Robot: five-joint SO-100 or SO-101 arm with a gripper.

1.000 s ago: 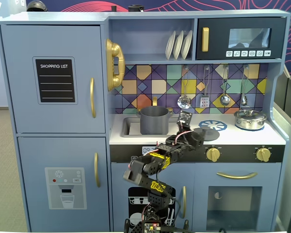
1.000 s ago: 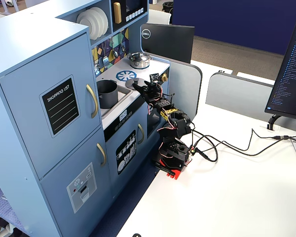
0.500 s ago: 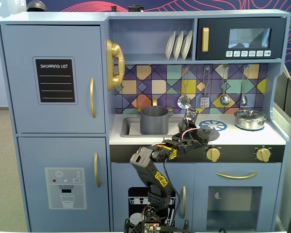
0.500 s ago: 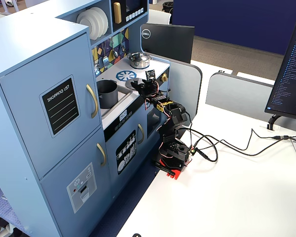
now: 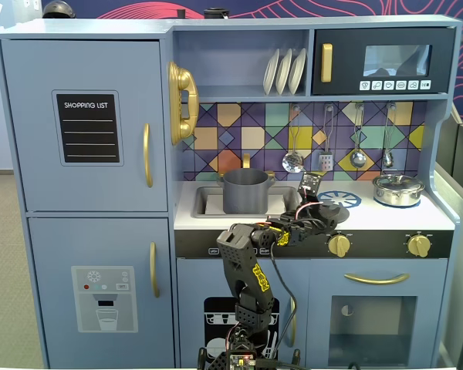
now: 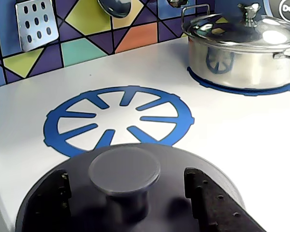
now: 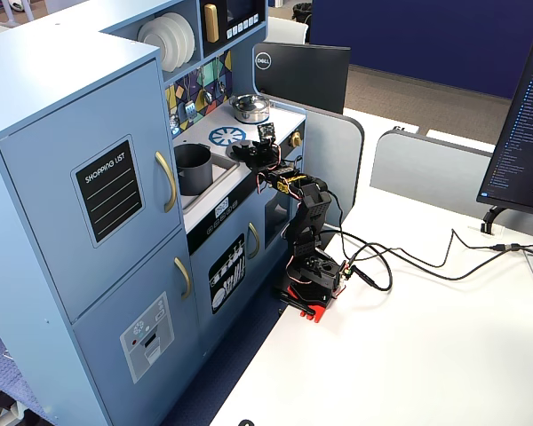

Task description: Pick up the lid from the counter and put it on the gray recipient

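Note:
The dark-gray lid (image 6: 183, 159) lies on the white counter just in front of the blue burner print (image 6: 118, 116); it also shows in both fixed views (image 5: 333, 210) (image 7: 245, 149). My gripper (image 6: 125, 176) is open over the lid. Its black fingers (image 6: 55, 193) stand either side of the central knob (image 6: 124, 166) with gaps on both sides. In a fixed view the gripper (image 5: 315, 212) reaches over the counter's front edge. The gray recipient (image 5: 245, 191), a matte pot, stands in the sink to the left, apart from the lid; it also shows in a fixed view (image 7: 193, 169).
A shiny chrome pot (image 6: 241, 48) with its own lid stands on the right burner (image 5: 398, 189). Utensils (image 5: 293, 160) hang on the tiled back wall. Gold knobs (image 5: 339, 245) line the stove front. The arm's base (image 7: 313, 282) sits on a white desk.

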